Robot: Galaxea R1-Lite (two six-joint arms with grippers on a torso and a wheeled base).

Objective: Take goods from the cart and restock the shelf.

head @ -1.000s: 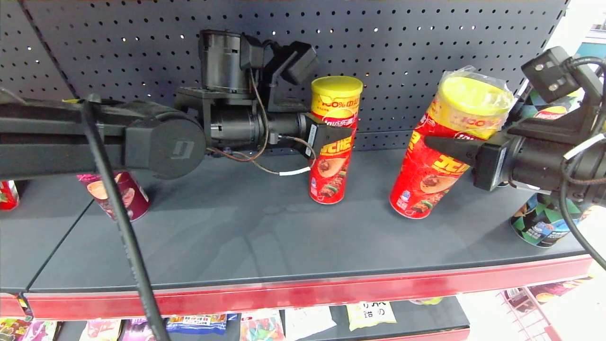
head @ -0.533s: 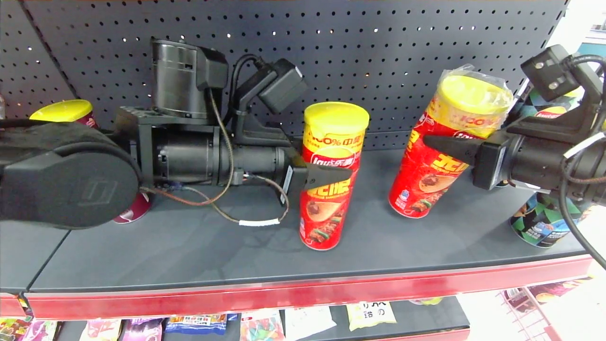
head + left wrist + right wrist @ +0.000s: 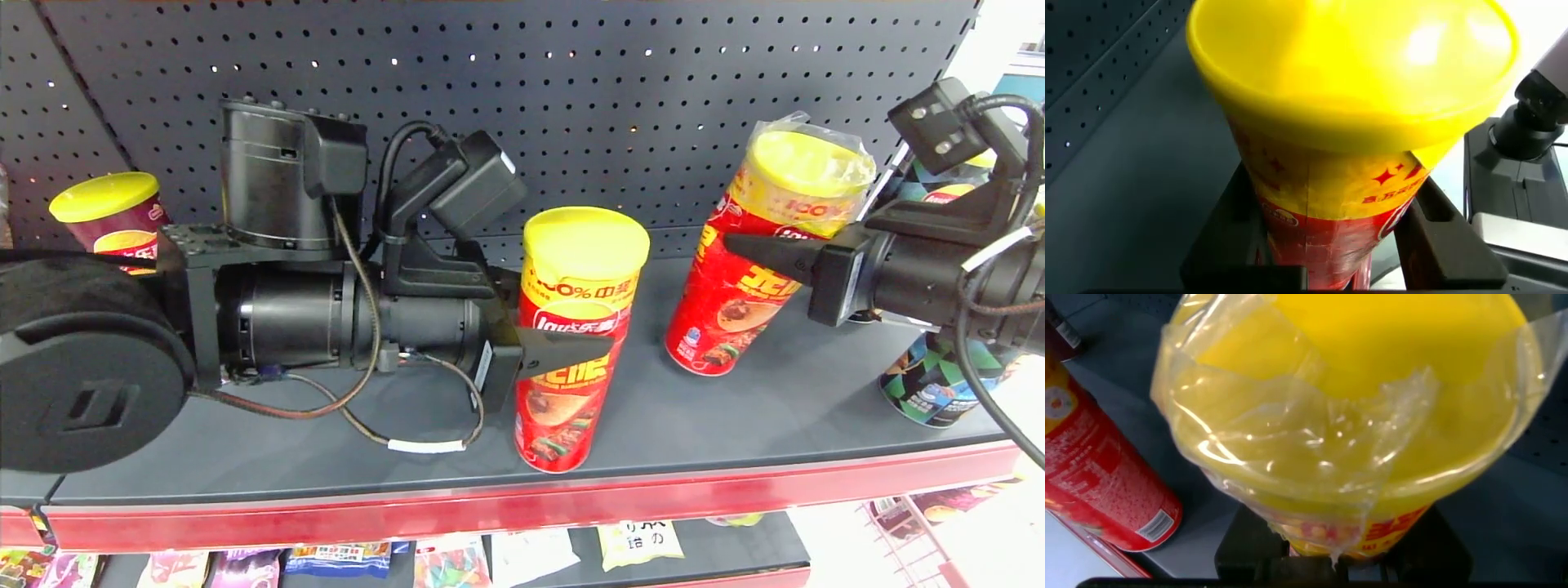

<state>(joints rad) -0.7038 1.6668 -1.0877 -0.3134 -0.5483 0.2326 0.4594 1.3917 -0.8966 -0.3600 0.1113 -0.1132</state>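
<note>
In the head view both goods have reached the shelf [image 3: 343, 457] but neither is let go, so the restocking looks about midway for this pair; the left gripper [image 3: 571, 351] is clamped on the upright red can [image 3: 563, 416], which stands near the shelf's front edge, whether resting or just above it cannot be told; the right gripper [image 3: 763, 253] is clenched on the wrapped can [image 3: 722, 322], which is tilted, its base low at the shelf farther back; setting both down, releasing and returning to the cart appear to remain; a purple can [image 3: 110, 212] stands at the back left and a green can [image 3: 931, 384] at the right. Compared with a second ago, the upright red can has come forward from close to the pegboard [image 3: 653, 73], and the left arm with it, uncovering the purple can; the wrapped can has barely shifted. In the left wrist view the dark fingers [image 3: 1437, 237] flank the can under its yellow lid. In the right wrist view loose film covers the lid of the wrapped can, with the other can beyond.
</note>
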